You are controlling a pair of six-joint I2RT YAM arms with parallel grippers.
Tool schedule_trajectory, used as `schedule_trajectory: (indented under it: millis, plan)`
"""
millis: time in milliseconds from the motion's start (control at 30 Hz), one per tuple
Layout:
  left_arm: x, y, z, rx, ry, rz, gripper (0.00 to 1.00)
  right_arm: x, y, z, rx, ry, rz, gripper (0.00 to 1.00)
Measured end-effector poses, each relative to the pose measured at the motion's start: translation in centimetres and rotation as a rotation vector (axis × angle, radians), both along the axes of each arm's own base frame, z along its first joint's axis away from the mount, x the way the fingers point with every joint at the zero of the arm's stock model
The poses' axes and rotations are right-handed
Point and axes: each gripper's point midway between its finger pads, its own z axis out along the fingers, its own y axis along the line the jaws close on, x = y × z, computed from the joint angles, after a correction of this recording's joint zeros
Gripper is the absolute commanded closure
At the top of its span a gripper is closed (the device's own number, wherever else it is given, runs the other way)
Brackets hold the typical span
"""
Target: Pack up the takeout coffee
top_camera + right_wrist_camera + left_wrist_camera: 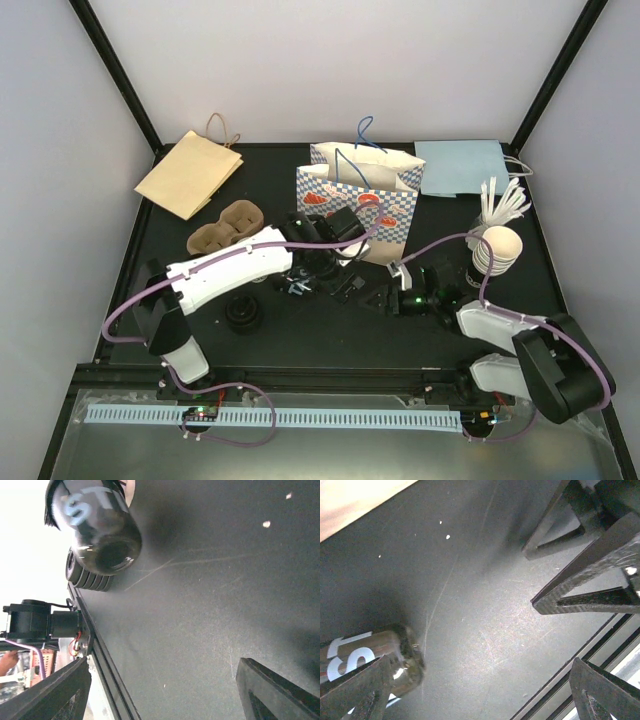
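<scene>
A dark cup with white lettering [100, 530] lies on its side on the black table, next to a stack of black lids [90, 577]. It also shows in the left wrist view [365, 655], close by my left finger. My left gripper [485, 695] is wide open and empty, well above the table in front of the blue-checkered gift bag [355, 195]. My right gripper [165, 690] is open and empty, just right of the left one [372, 295]; its fingers [585, 580] show in the left wrist view. A stack of paper cups [497, 250] stands at the right.
A cardboard cup carrier [228, 228] and a flat brown paper bag [190, 170] lie at the back left. A flat light-blue bag [462, 165] lies at the back right. White stirrers [503, 203] stand behind the cups. The lid stack [245, 313] sits near the left arm.
</scene>
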Motion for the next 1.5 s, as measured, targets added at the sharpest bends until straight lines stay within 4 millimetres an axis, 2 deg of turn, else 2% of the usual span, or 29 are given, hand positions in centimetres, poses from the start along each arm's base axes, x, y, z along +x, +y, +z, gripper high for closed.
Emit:
schedule_trajectory:
  millis: [133,200,300,400,500,567,700,867,1300,1500]
  plan:
    - [0.3,0.9,-0.6,0.000,0.006,0.035,0.03,0.6,-0.2,0.9,-0.028,-0.051,-0.007,0.14]
    - [0.8,2.1,-0.4,-0.012,-0.001,0.087,0.05,1.0,-0.2,1.7,-0.040,-0.090,-0.010,0.13]
    - [2.3,5.2,0.3,-0.033,-0.022,0.209,0.08,1.5,-0.2,2.6,-0.059,-0.132,-0.009,0.11]
    - [3.5,9.3,0.3,-0.039,-0.044,0.353,0.10,1.5,-0.1,2.7,-0.078,-0.153,-0.001,0.11]
    - [3.6,12.5,-1.0,-0.027,-0.032,0.458,0.11,1.4,-0.2,2.5,-0.097,-0.155,0.004,0.10]
    - [3.2,13.7,-2.3,-0.006,-0.010,0.495,0.11,1.4,-0.2,2.5,-0.104,-0.158,0.007,0.08]
    - [2.5,14.4,-4.2,0.019,0.020,0.519,0.13,1.7,0.3,3.3,-0.122,-0.186,0.024,0.06]
    - [3.0,14.0,-4.7,-0.009,0.011,0.546,0.17,2.1,1.1,4.6,-0.123,-0.234,0.043,0.06]
    - [3.5,14.3,-7.0,-0.052,0.018,0.634,0.22,2.1,1.2,4.3,-0.136,-0.229,0.044,0.06]
    - [4.0,14.6,-7.3,-0.105,0.022,0.667,0.29,2.0,1.1,4.1,-0.144,-0.222,0.043,0.06]
